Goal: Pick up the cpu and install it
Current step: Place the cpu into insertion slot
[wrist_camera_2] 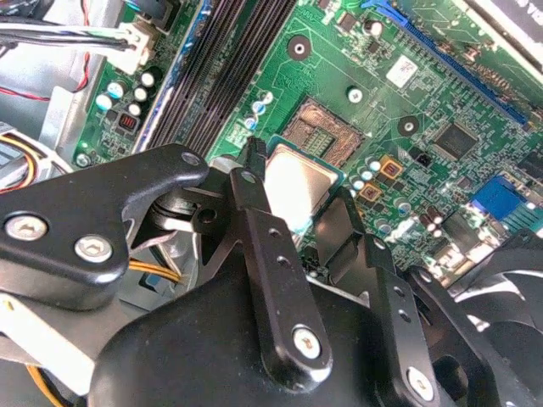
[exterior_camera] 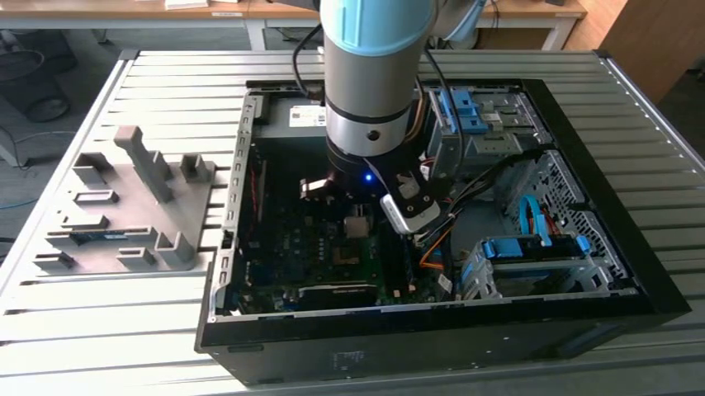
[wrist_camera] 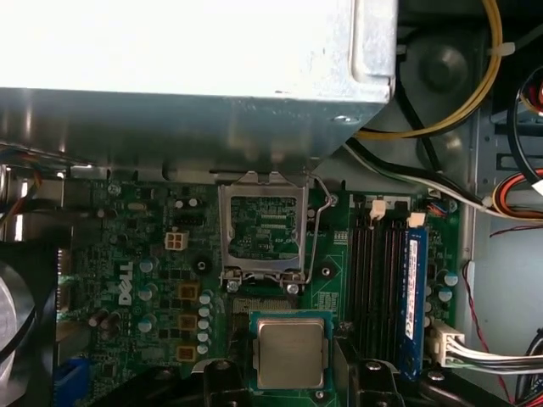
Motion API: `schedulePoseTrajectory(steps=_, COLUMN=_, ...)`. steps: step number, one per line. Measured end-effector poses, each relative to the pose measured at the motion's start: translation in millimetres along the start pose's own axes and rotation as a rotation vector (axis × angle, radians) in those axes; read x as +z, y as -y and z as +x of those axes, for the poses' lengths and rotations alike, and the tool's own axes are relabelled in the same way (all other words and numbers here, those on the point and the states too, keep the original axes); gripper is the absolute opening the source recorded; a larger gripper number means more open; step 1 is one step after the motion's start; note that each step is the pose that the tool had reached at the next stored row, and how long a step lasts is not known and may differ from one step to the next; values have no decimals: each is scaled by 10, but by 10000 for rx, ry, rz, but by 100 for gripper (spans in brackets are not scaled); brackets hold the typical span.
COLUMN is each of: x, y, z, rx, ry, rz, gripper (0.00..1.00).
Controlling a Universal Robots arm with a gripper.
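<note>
The case [exterior_camera: 441, 334] lies open on the table [exterior_camera: 165, 74], its walls ringing the arm [exterior_camera: 369, 91] that reaches over the board [exterior_camera: 286, 247]; the exterior view adds a grey fixture [exterior_camera: 132, 206] at its left. In the first wrist view a metal box [wrist_camera: 195, 85] overhangs beyond the socket [wrist_camera: 259, 303], whose frame stands lifted, with memory slots [wrist_camera: 377, 288] close alongside. The gripper [wrist_camera_2: 297, 199] pinches the cpu [wrist_camera_2: 299, 174] by two opposite edges, just beside the open socket.

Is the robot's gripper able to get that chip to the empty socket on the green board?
Probably yes: the gripper holds the cpu just beside the open socket, with nothing between them.
</note>
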State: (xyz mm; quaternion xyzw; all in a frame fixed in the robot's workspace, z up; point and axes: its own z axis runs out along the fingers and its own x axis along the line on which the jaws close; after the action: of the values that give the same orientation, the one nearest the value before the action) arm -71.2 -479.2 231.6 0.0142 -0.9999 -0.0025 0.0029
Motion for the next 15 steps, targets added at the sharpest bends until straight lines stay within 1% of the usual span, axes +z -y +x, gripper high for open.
schedulePoseTrajectory(steps=7, x=32, y=26, z=1, rx=0, ry=0, rz=5, gripper=47)
schedulePoseTrajectory(steps=15, x=65, y=33, z=1, rx=0, ry=-1, rz=14, gripper=47)
